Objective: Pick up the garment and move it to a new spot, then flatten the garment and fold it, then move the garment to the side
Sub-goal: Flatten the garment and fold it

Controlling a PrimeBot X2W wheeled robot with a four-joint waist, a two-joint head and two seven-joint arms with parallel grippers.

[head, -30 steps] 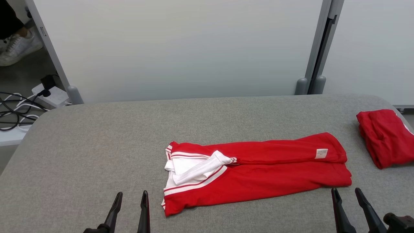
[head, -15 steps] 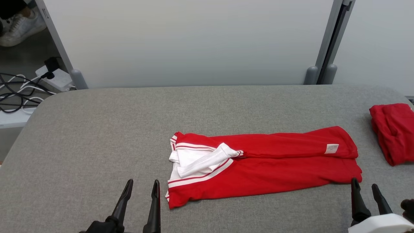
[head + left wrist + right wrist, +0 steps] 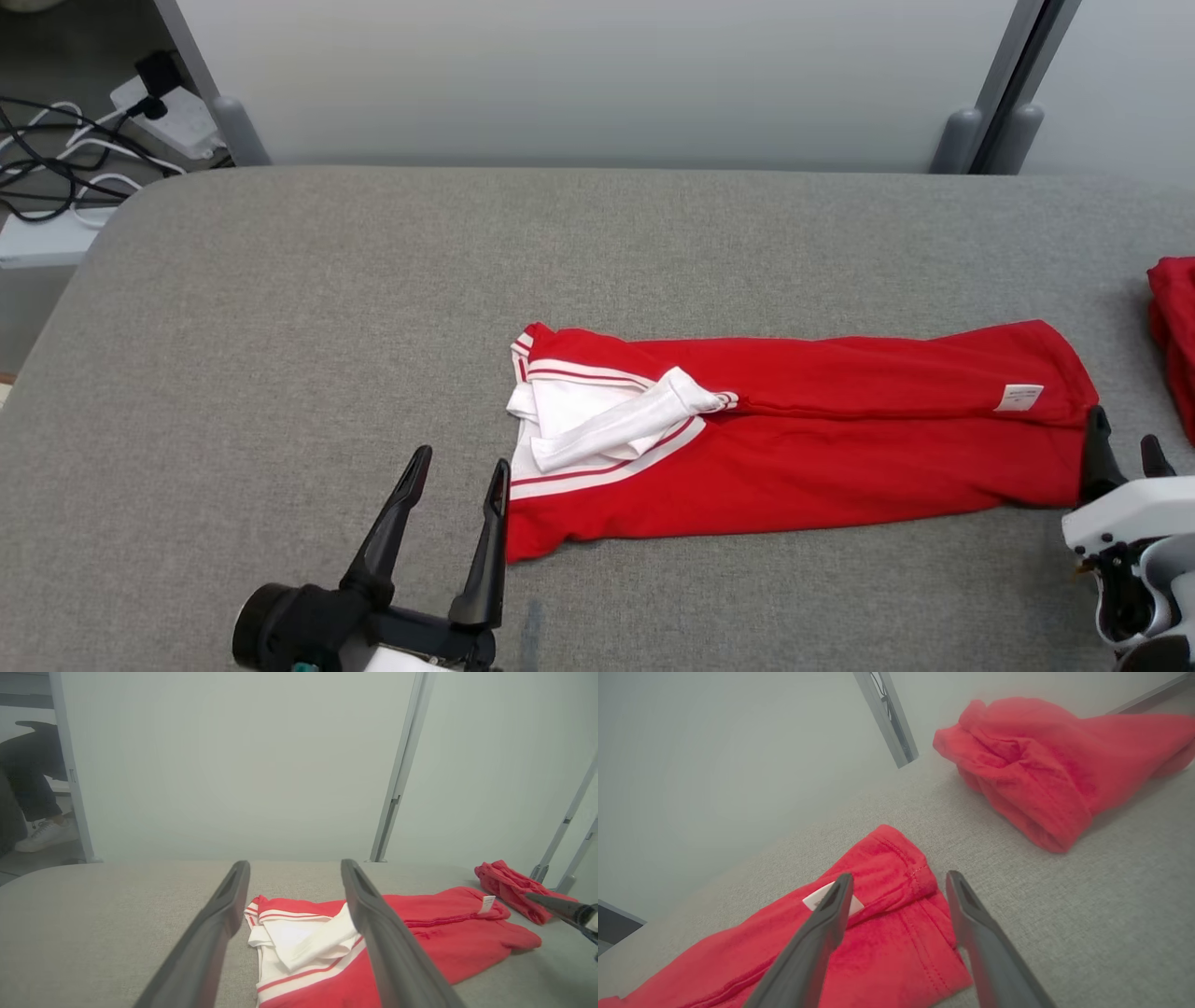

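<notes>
- Tabletop (image 3: 280, 327): grey cloth-covered surface that spans the head view from left edge to right edge.
- Partition panels (image 3: 597, 75): pale, along the top of the frame behind the tabletop.
- Garment (image 3: 840, 467): red with white striped trim, folded into a long band and lying flat on the tabletop, centre to right of the frame. The white collar end is at its left.
- Second red garment (image 3: 1174, 327): bunched at the right edge, apart from the first.
- Left gripper (image 3: 463, 459): lower left, fingers spread wide and empty, tips just beside the garment's lower-left corner.
- Right gripper (image 3: 1123, 427): lower right, fingers wide apart and holding nothing, at the garment's right end. Contact cannot be told.
- Cables (image 3: 56, 173): upper left, on the floor.
- White label (image 3: 1019, 398): near the garment's right end.
</notes>
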